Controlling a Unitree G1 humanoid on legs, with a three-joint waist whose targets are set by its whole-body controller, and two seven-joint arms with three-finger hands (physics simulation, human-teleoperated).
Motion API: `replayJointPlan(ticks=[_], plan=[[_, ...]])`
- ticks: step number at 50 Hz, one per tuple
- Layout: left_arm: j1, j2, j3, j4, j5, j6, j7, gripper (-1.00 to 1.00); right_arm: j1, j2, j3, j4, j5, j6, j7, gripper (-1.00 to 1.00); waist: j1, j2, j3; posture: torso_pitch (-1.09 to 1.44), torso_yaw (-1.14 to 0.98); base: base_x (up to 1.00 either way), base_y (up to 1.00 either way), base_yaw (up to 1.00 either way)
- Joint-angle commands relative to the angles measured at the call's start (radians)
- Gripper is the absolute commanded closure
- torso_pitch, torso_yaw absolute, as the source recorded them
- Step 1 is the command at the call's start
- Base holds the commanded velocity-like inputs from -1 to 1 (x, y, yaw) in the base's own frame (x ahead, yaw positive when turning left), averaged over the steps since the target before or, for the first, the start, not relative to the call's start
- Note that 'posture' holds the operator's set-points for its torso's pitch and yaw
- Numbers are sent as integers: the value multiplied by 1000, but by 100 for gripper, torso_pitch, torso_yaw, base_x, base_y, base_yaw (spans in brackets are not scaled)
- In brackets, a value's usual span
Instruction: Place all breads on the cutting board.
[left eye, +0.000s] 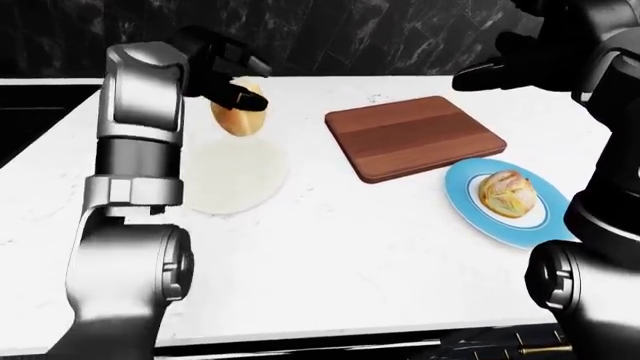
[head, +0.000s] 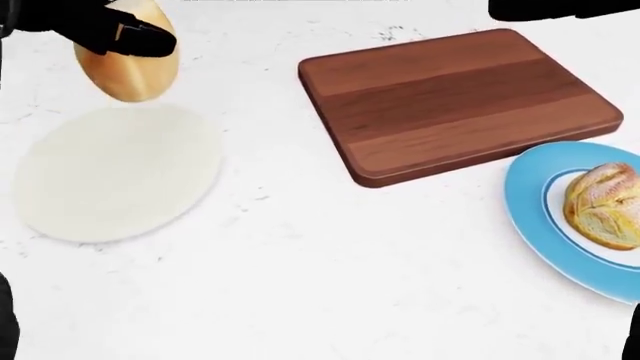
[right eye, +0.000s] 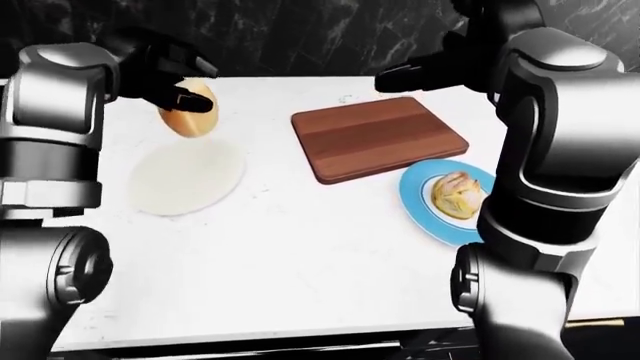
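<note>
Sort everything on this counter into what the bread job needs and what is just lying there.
Needed: cutting board, bare; bun held up by the left hand; roll on the blue plate.
Just there: white plate, empty; right hand, holding nothing.

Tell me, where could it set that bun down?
The cutting board is wholly bare. The white plate below the left hand and its bun is empty too. The blue plate holds a roll.
</note>
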Motion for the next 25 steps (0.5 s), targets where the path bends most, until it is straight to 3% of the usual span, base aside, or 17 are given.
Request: replayJointPlan(ticks=[1, 5, 9, 25], plan=[[-103, -10, 2, 63, -9, -84, 35, 33, -37, -19, -14, -16, 0, -35, -8, -100, 0, -1, -31, 0, 0, 0, 0, 0], [-278, -64, -3, 339, -28, -194, 103, 33, -27, -27, -27, -25, 10, -33, -12, -100, 3, -9, -32, 0, 0, 0, 0, 0], [-390, -117, 0, 510, -52, -266, 154, 33, -5, -42, -49, -29, 27, -44, -13, -100, 4, -19, -31, 0, 0, 0, 0, 0], [-491, -336, 21, 664, -99, -342, 258, 38, 80, -114, -121, -47, 112, -60, -43, -100, 4, -47, -27, 0, 0, 0, 0, 0]])
